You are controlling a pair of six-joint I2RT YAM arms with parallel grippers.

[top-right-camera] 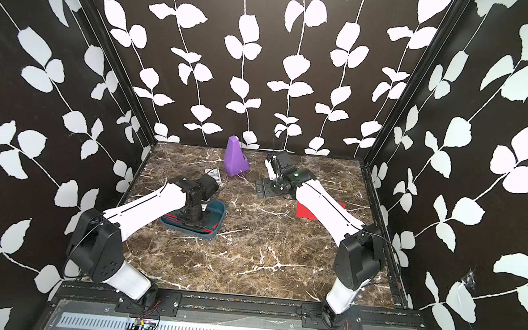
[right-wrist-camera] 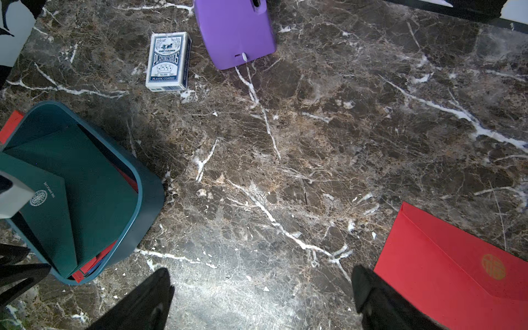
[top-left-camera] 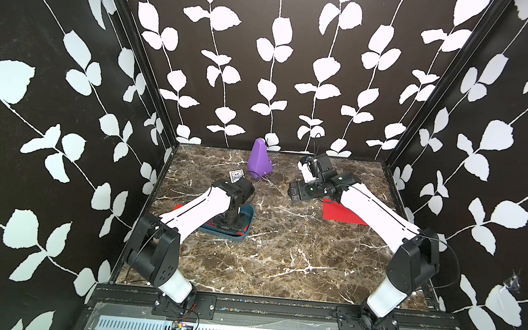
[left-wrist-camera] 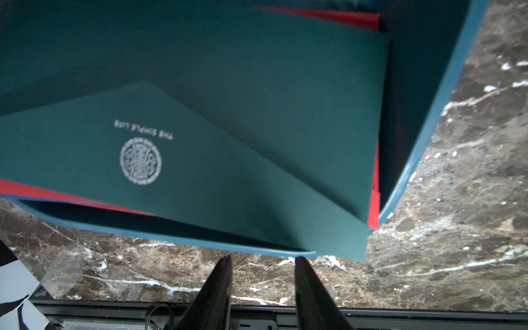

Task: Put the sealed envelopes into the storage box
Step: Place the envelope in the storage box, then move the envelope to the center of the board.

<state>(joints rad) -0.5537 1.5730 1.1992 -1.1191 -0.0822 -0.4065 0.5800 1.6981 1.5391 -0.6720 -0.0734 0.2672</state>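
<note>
"THE SIMPLE LIFE" envelope [left-wrist-camera: 200, 128]; "PLAYING CARDS" pack [right-wrist-camera: 168, 61]

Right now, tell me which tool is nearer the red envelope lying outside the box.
Right. The right tool hangs open over the table just beside the red envelope. The left tool is across the table at the rim of the storage box, well away from it.

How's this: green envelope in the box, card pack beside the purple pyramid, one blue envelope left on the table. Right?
Not quite. The envelope left on the table is red, not blue; the right wrist view shows it. The green envelope is in the box and the card pack is beside the purple pyramid.
</note>
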